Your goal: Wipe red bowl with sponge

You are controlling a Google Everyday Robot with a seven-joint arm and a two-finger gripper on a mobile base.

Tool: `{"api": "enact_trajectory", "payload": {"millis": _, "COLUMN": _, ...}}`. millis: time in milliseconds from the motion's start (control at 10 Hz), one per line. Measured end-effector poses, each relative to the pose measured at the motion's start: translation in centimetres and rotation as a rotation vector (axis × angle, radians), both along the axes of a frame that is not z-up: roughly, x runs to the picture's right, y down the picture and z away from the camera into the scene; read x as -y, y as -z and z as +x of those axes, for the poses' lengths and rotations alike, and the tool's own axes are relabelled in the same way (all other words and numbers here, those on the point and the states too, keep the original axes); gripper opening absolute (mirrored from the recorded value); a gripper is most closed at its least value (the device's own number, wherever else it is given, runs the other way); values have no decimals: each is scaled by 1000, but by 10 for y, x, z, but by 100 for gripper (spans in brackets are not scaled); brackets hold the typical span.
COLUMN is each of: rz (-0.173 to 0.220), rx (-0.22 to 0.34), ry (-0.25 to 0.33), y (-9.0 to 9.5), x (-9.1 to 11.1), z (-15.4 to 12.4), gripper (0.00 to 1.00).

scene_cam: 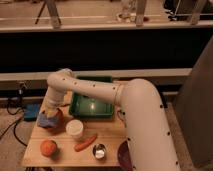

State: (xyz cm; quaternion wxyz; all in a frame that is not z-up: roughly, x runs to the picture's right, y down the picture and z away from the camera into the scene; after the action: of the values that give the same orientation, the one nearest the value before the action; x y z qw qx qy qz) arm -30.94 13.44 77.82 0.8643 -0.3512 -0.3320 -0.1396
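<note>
Blue sponge (46, 120) on red bowl (58, 119) near counter (65, 156) edge, hand (51, 109) above, grip unclear; sideways push may slide bowl off.

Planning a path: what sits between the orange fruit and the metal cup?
A carrot, in the camera view. The gripper is down at the red bowl.

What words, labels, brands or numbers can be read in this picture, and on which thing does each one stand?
None: no text can be read anywhere.
The tray, cup and red bowl show plain surfaces without print.
The gripper, at the red bowl on the sponge, shows no marking.
The arm carries only small dark dots, not letters.
</note>
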Motion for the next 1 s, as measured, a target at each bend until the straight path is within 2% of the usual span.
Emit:
{"api": "enact_trajectory", "payload": {"millis": 200, "rz": 15, "rx": -22, "ry": -5, "y": 3, "x": 5, "z": 10, "gripper": 0}}
{"api": "enact_trajectory", "payload": {"millis": 400, "rz": 30, "rx": -34, "ry": -3, "y": -6, "x": 13, "z": 10, "gripper": 0}}
{"api": "enact_trajectory", "payload": {"millis": 800, "rz": 50, "rx": -6, "ry": 25, "y": -28, "x": 23, "z": -15, "gripper": 0}}
{"api": "enact_trajectory", "payload": {"millis": 1000, "rz": 54, "rx": 18, "ry": 35, "y": -30, "x": 23, "z": -28, "gripper": 0}}
